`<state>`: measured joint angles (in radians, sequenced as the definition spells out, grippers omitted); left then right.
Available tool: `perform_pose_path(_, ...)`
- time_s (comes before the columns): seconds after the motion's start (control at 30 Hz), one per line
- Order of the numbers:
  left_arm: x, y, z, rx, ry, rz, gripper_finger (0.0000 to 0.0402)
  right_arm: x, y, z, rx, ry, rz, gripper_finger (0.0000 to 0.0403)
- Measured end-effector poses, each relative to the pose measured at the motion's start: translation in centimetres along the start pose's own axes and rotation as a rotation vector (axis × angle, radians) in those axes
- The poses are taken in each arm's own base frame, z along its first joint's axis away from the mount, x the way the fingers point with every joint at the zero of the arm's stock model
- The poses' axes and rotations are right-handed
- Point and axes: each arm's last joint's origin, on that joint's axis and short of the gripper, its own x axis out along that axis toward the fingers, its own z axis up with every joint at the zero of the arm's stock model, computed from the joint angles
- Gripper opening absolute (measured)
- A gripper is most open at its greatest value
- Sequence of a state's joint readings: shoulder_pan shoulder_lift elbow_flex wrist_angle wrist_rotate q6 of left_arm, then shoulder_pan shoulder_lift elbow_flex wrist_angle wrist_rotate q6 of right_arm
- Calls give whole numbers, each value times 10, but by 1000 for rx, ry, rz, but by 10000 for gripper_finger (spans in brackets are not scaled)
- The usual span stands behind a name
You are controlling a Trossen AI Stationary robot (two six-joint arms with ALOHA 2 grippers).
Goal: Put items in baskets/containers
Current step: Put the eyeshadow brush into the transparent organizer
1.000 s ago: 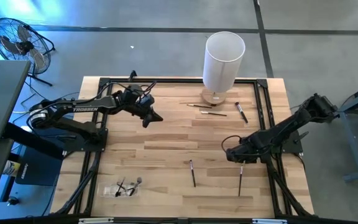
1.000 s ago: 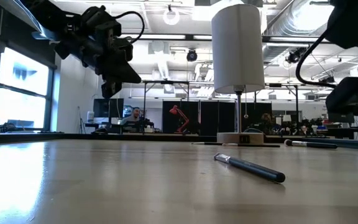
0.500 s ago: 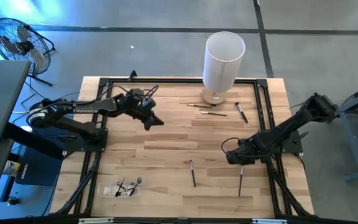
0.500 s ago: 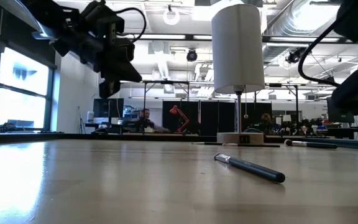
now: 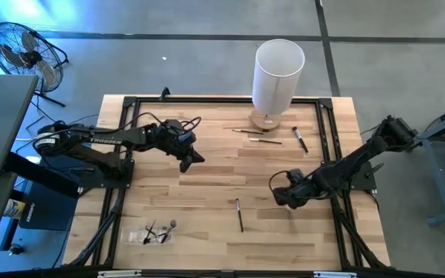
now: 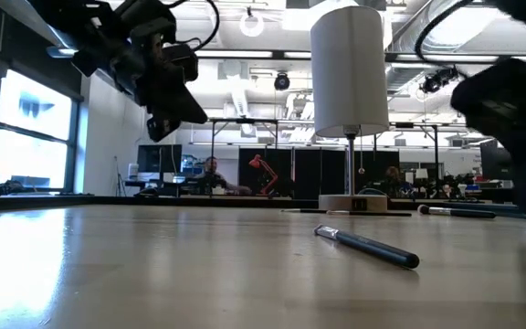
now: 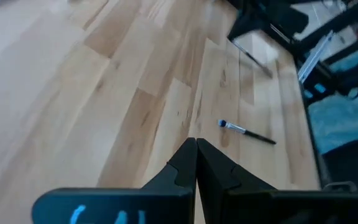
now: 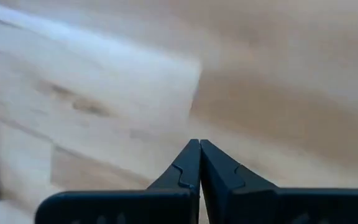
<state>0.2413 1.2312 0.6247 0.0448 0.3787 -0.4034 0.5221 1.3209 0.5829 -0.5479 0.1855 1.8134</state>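
Thin dark brushes lie on the wooden table: one (image 5: 239, 215) toward the near middle and three at the far side (image 5: 300, 139), (image 5: 249, 130), (image 5: 266, 141). A see-through bag (image 5: 157, 232) with dark brushes in it lies flat near the near-left corner. My right gripper (image 5: 278, 194) is shut low over the table's right half, a short way right of the near-middle brush. Its shut fingers (image 8: 194, 163) hold a thin brush. My left gripper (image 5: 194, 159) is shut and hangs above the table's far-left part (image 6: 167, 119).
A tall white cylinder (image 5: 278, 73) stands on a wooden base (image 5: 266, 120) at the far edge, next to the far brushes. A black frame (image 5: 327, 131) runs around the table. A fan (image 5: 22, 50) stands on the floor beyond the far-left corner.
My right gripper has shut and moved a little toward the table's left edge. The brush that lay just on its near side no longer shows in the high view. My left gripper, still shut, has drifted slightly toward the near and right.
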Motion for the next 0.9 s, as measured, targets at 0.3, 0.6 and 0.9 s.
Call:
perform_pose_path(0.3,0,0,2,137,-21,15,0,-17,43,3,-287,-371,346,0)
perform_pose_path(0.6,-21,-11,11,323,-127,58,0,-34,98,6,-478,-603,552,0)
perform_pose_path(0.9,-56,-21,1,381,-86,85,0,-20,198,-5,-689,-725,558,0)
